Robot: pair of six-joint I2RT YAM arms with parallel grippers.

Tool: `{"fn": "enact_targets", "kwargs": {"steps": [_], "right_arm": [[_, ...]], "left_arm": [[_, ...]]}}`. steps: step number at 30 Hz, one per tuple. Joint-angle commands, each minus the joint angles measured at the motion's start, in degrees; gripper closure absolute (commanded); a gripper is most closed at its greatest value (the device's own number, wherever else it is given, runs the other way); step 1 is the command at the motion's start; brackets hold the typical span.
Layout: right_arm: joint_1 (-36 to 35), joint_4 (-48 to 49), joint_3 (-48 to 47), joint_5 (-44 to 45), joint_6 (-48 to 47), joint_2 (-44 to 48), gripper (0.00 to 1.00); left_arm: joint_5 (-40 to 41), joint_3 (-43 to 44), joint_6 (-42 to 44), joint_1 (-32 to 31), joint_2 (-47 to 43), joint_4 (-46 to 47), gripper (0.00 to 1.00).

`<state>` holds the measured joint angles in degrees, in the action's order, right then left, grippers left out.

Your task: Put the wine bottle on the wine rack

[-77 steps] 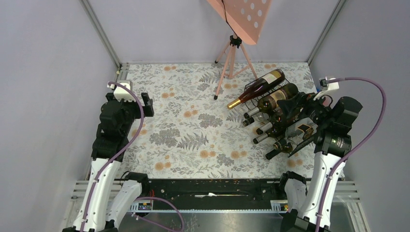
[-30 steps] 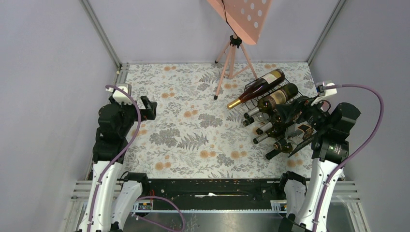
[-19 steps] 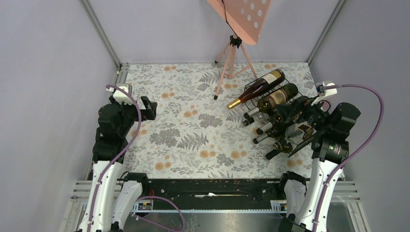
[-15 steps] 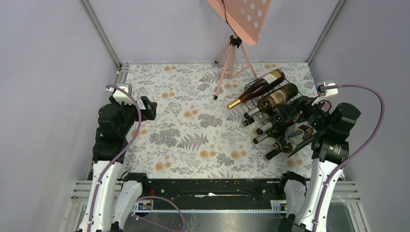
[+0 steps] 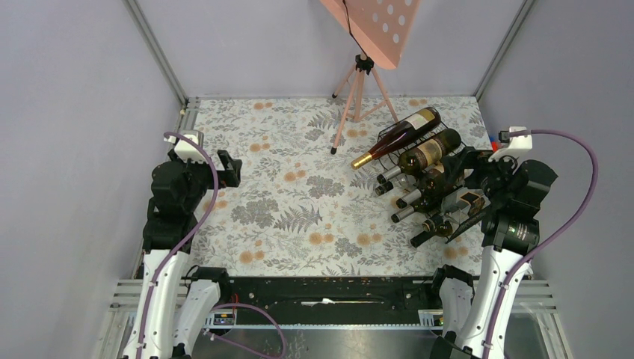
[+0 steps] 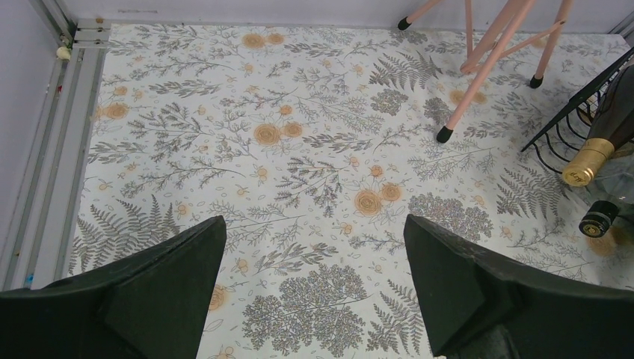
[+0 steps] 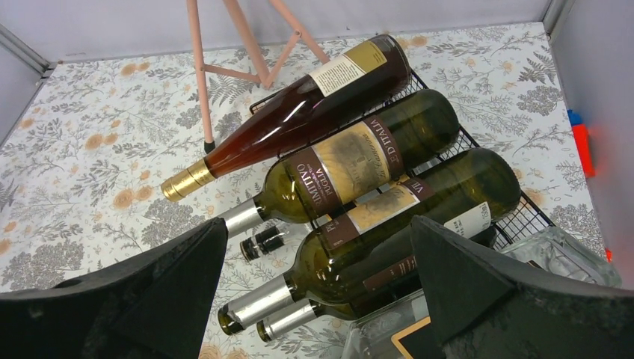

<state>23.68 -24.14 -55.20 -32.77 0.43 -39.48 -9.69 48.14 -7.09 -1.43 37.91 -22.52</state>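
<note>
The black wire wine rack [image 5: 437, 131] stands at the right of the floral table and holds several bottles lying with their necks to the left. On top lies a reddish bottle with a gold cap [image 5: 396, 137], and below it are green bottles [image 5: 428, 152]. In the right wrist view the rack [image 7: 525, 215], the reddish bottle [image 7: 299, 112] and two green bottles [image 7: 351, 168] lie ahead of my right gripper [image 7: 318, 299]. It is open, empty and touches none of them. My left gripper [image 5: 226, 168] is open and empty at the far left.
A pink tripod stand [image 5: 359, 82] stands behind the rack and also shows in the left wrist view [image 6: 478, 67]. A clear square bottle with a black label [image 7: 523, 299] lies at the rack's near end. The grey right wall is close behind the right arm.
My right gripper has drawn back to the right, off the green bottles on the rack. The bottles and the left arm have stayed in place.
</note>
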Motion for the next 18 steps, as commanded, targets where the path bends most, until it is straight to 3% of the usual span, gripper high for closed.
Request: {"fn": "enact_targets", "kwargs": {"steps": [1,18], "right_arm": [[0.27,1.15,-0.81,-1.33,-1.15,0.45,0.0],[0.23,1.02,-0.87,-4.47,-1.48,0.09,0.0]], "left_arm": [[-0.38,1.44,0.62,0.36,-0.56,2.21,0.01],[-0.89,1.32,0.72,0.45,-0.4,2.24,0.01]]}}
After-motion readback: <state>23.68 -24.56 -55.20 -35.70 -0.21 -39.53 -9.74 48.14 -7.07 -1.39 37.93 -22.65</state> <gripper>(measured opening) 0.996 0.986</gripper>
